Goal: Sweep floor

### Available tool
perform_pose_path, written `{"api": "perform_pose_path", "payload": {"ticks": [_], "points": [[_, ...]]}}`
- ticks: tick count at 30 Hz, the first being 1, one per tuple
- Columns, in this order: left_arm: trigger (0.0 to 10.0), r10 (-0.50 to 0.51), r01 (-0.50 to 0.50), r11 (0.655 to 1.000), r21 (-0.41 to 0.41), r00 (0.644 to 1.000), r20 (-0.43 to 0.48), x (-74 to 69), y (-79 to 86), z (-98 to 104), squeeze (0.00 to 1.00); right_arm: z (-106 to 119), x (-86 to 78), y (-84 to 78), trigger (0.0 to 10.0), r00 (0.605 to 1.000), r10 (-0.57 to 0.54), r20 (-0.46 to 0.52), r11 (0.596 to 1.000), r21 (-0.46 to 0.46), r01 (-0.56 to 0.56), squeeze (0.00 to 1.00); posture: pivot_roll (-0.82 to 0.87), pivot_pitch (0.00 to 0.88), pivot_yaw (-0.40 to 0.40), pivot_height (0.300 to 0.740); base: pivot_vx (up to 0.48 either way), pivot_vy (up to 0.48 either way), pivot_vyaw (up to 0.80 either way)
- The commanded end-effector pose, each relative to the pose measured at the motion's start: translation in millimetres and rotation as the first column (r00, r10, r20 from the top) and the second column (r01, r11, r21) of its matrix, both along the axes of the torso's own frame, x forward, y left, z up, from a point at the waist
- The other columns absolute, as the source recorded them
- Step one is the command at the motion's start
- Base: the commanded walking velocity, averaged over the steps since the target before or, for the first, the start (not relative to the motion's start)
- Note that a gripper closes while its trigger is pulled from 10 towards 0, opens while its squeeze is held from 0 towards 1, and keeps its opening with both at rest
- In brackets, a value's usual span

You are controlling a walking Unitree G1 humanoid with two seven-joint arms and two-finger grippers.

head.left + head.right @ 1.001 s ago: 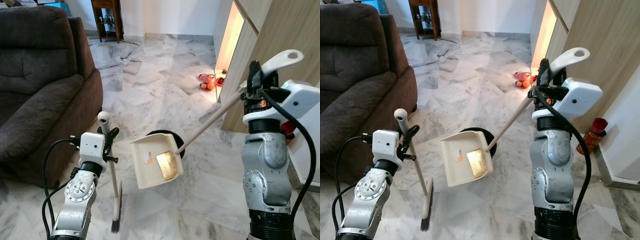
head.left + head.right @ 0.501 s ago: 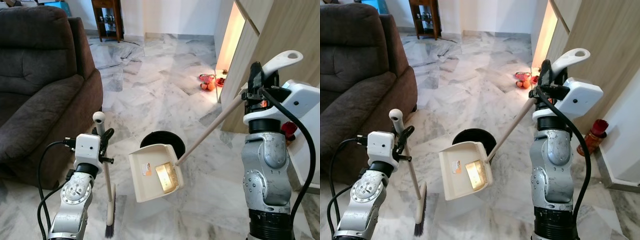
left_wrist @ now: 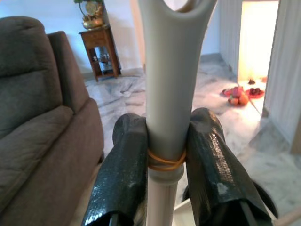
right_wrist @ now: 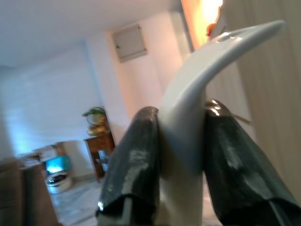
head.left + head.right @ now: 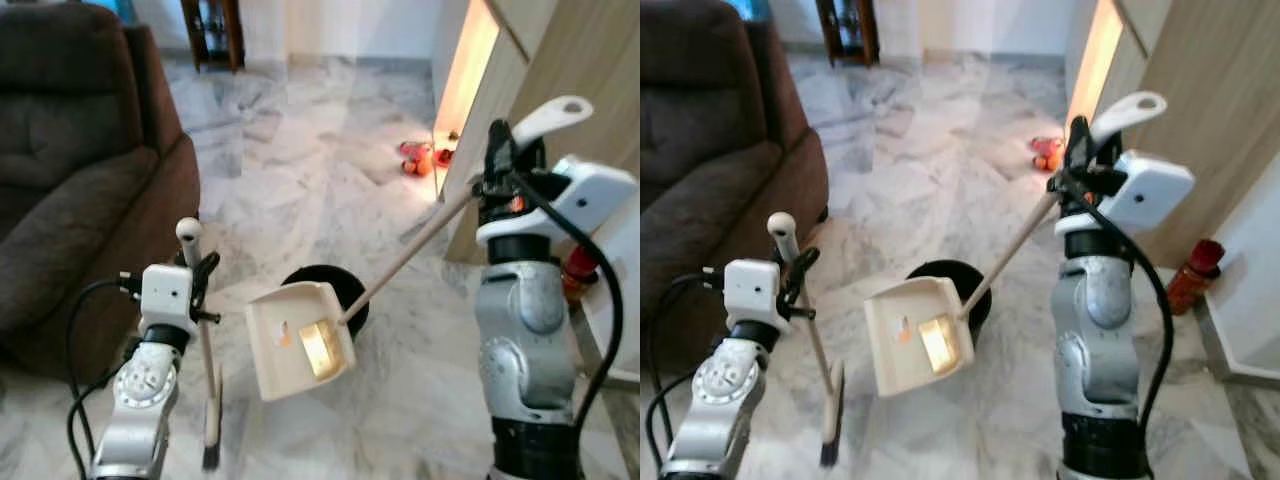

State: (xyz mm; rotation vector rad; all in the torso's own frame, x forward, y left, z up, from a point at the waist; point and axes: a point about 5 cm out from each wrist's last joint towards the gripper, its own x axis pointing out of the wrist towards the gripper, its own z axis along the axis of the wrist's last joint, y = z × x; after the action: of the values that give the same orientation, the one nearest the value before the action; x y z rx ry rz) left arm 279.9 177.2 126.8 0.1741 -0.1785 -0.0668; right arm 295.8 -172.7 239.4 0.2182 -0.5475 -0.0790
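My left gripper (image 5: 203, 272) is shut on the pale handle of a small broom (image 5: 207, 380), which hangs upright with its dark bristles near the marble floor. The left wrist view shows both fingers (image 3: 123, 169) clamped on that handle (image 3: 165, 117). My right gripper (image 5: 497, 150) is shut on the grey grip of a long-handled dustpan (image 5: 296, 338), held off the floor and tilted. Its cream pan holds some small debris. In the right wrist view the fingers (image 4: 136, 160) pinch the grey grip (image 4: 188, 122). Behind the pan, a black round bin (image 5: 330, 288) stands on the floor.
A brown sofa (image 5: 70, 170) fills the left side. A wooden cabinet wall (image 5: 570, 60) runs along the right, with red slippers (image 5: 418, 160) at its lit gap. A dark wooden side table (image 5: 212, 30) stands at the far back. A red-topped jar (image 5: 1196, 272) sits by the right wall.
The camera has shifted and the picture is blurred. The dustpan has lifted off the bin's rim and sits further left and forward; the broom has swung left.
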Motion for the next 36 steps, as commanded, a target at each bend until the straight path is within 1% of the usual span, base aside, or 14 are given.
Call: {"api": "perform_pose_path", "payload": {"ticks": [1,12,16,25,31,36], "points": [[10.0,0.011,-0.013,1.0,0.015,0.997,0.07,0.2,5.9,14.2,0.0,19.8,-4.7,8.5,10.0,0.995,0.03,0.094,1.0,-0.003,-0.03,0.0,0.06,0.018,0.005,0.74,0.3,0.0,0.0],[10.0,0.011,-0.012,1.0,0.012,0.997,0.077,1.5,4.9,15.5,0.0,22.6,-4.4,11.9,10.0,0.993,0.051,0.107,0.999,-0.023,-0.049,0.0,0.07,0.009,0.002,0.74,0.301,0.0,0.0],[10.0,0.01,-0.011,1.0,0.012,0.997,0.077,1.7,4.9,15.9,0.0,22.9,-4.4,13.4,10.0,0.992,0.06,0.109,0.998,-0.027,-0.058,0.0,0.07,0.011,0.002,0.74,0.297,0.0,0.46],[10.0,0.01,-0.012,1.0,0.013,0.997,0.081,2.0,5.0,16.8,0.0,22.8,-4.7,14.7,10.0,0.992,0.07,0.11,0.997,-0.025,-0.067,0.0,0.07,0.012,0.003,0.74,0.302,0.0,0.0],[10.0,0.007,-0.008,1.0,0.012,0.997,0.082,2.3,4.3,17.3,0.0,23.1,-4.9,16.2,10.0,0.991,0.077,0.113,0.997,-0.033,-0.074,0.0,0.07,0.012,0.003,0.74,0.303,0.0,0.56],[10.0,0.008,-0.01,1.0,0.012,0.996,0.084,2.5,4.5,17.6,0.0,22.8,-5.0,16.0,10.0,0.99,0.08,0.114,0.997,-0.023,-0.078,0.0,0.07,0.012,0.002,0.74,0.302,0.0,0.0]]}}
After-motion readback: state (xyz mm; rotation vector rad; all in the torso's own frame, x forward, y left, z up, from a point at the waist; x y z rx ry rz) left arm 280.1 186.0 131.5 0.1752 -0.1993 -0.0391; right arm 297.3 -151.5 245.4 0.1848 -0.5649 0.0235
